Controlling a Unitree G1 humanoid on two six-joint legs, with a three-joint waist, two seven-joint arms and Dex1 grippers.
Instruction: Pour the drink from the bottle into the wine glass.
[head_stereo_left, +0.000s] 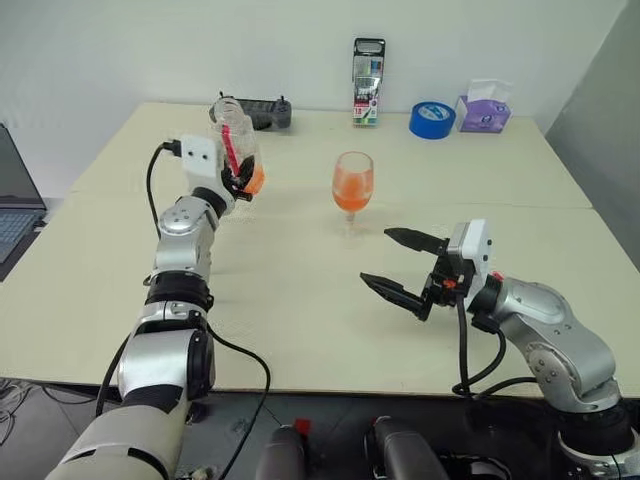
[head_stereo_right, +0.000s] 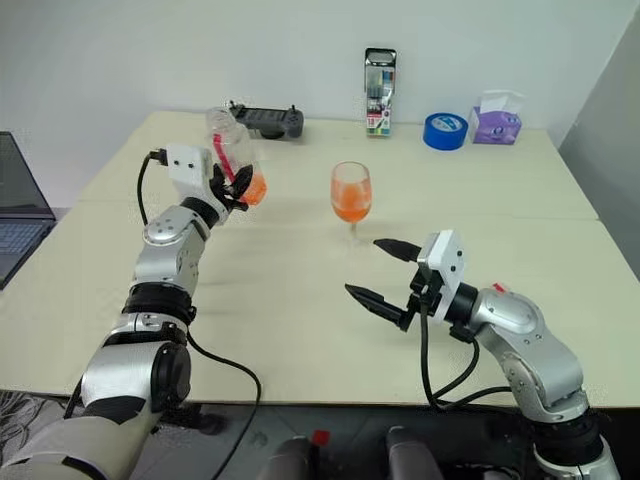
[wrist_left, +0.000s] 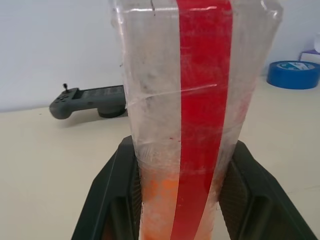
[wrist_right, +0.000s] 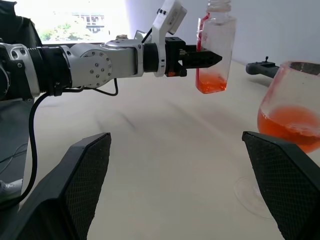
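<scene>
Left gripper (head_stereo_left: 240, 180) clamps the bottle (wrist_right: 215, 55) upright above the table (head_stereo_left: 300, 300), little drink (wrist_right: 212, 84) remaining. Wine glass (head_stereo_left: 353, 185) stands mid-table, partly filled. Right gripper (head_stereo_left: 400, 265) sits agape, empty, near the glass.

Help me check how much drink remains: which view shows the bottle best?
The right wrist view: the whole upright bottle is seen side-on, a little drink at its bottom. The left wrist view crops it; the head views show it small in the left hand.
</scene>
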